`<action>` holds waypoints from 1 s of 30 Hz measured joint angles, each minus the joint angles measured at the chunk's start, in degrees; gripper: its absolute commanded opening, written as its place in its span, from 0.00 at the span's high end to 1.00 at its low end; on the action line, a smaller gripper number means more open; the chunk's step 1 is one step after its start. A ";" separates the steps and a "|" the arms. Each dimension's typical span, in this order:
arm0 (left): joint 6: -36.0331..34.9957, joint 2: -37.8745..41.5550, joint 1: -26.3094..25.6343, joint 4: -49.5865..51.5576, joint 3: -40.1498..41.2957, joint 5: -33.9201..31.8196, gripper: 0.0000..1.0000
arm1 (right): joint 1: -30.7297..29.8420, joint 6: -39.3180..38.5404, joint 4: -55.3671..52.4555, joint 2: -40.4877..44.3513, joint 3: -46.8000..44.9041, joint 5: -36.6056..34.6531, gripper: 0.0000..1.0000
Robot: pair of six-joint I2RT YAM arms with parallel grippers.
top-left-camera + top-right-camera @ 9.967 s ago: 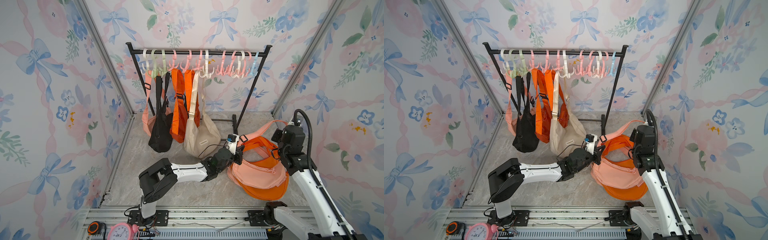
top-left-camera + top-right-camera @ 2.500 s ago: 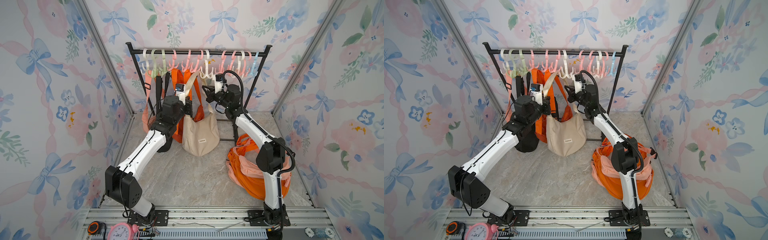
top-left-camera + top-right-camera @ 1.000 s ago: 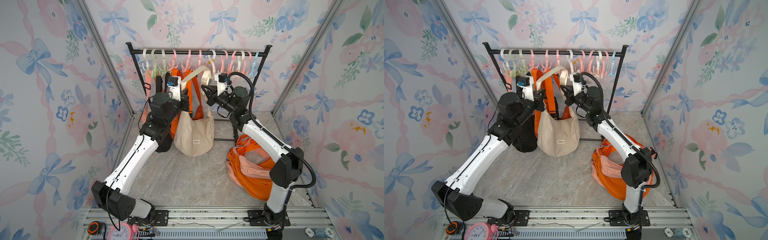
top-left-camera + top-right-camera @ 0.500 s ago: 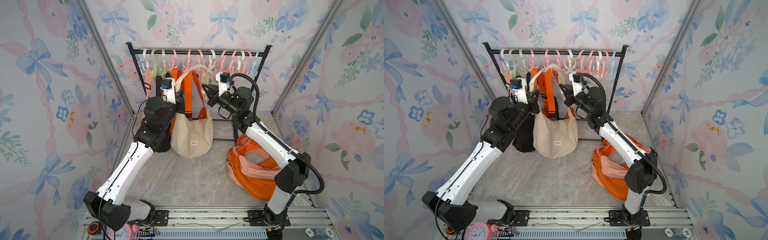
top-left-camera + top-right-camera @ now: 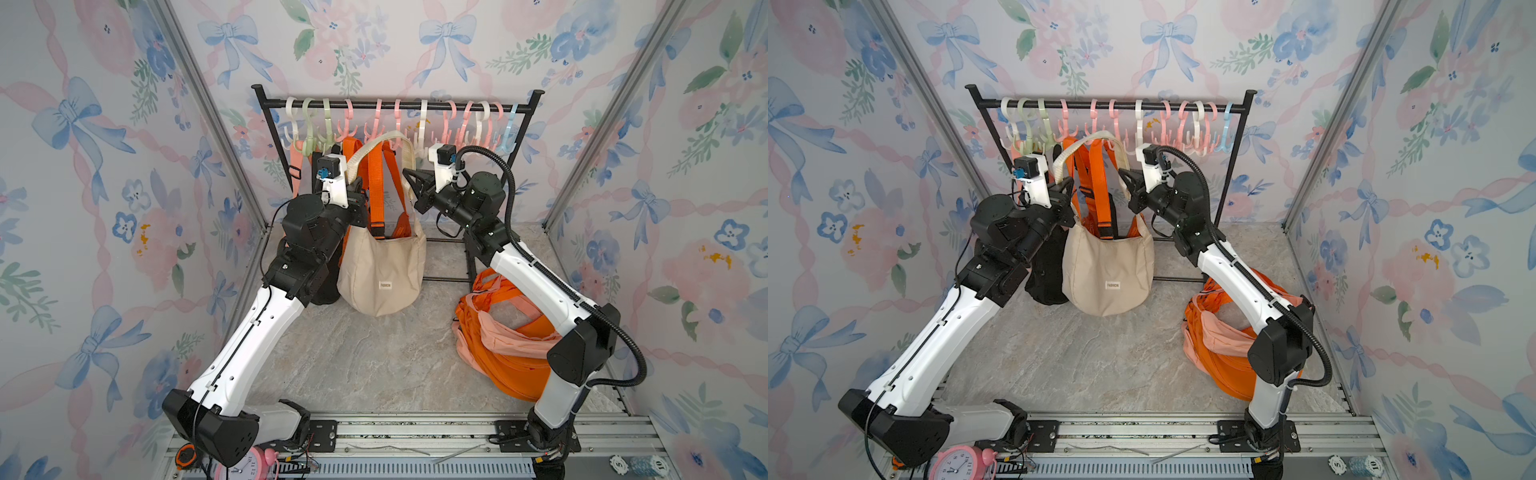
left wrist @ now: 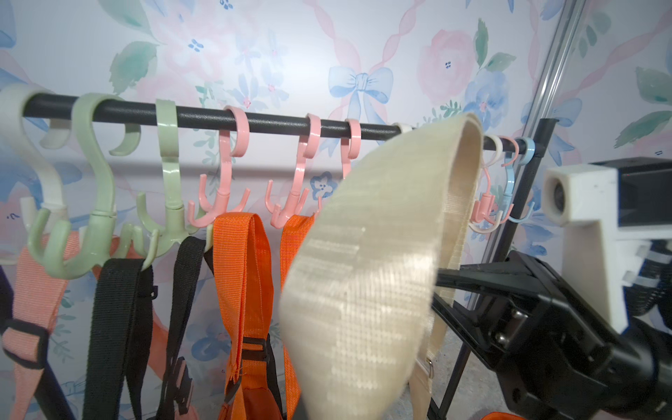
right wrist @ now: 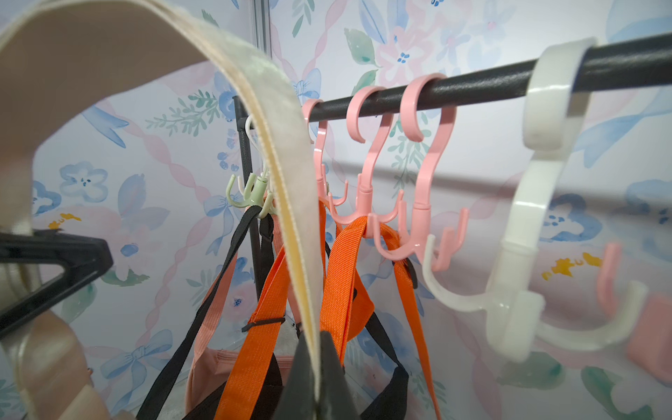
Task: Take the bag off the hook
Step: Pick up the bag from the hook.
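Beige bag hangs btwn the two arms, just in front of the rail, carried only by its strap. L end effector is pressed together on one leg of the strap. R end effector pinches the other leg, and the right wrist view shows it nipped at a black fingertip. The strap's arch looks clear of the white hook and the pink hooks, so lift-off seems done and drawing the bag away is prob. the step in hand.

To do it well, both arms should pull back toward the robot at the same pace, w/ the arch held above prong height until well clear. If one side slackens, the loop may droop onto a prong or the bag may swing. Then lower onto bare worktop.

Around it:
- **Orange straps** hang on pink hooks right behind the beige strap. In both top views they seem to run down at the bag's mouth. Inside or behind, cannot tell, so it's a likely snag.
- **Black bag** sits just beside the L arm.
- **Heap of orange + peach bags** fills the worktop under the R arm, so the centre is the better drop spot.
- **Clock** at the front edge is out of the way.
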State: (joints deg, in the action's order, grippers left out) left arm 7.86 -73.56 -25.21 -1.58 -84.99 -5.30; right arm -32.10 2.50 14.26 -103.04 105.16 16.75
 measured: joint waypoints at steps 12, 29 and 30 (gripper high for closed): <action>-1.36 1.27 -1.09 0.15 -5.55 1.75 1.00 | 0.00 -4.24 -12.59 9.18 5.79 -4.46 1.00; -6.69 -3.50 -13.94 1.53 -15.72 5.81 1.00 | 2.45 -8.09 -33.27 20.46 21.18 -21.35 1.00; -6.86 -4.24 -14.75 1.55 -16.20 6.03 1.00 | 3.02 -8.11 -34.34 21.18 21.75 -22.56 1.00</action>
State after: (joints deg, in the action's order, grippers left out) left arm 0.99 -77.80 -39.97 -0.03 -101.19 0.73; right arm -29.08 -5.61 -20.08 -81.87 126.91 -5.80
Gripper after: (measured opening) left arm 0.050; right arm 0.048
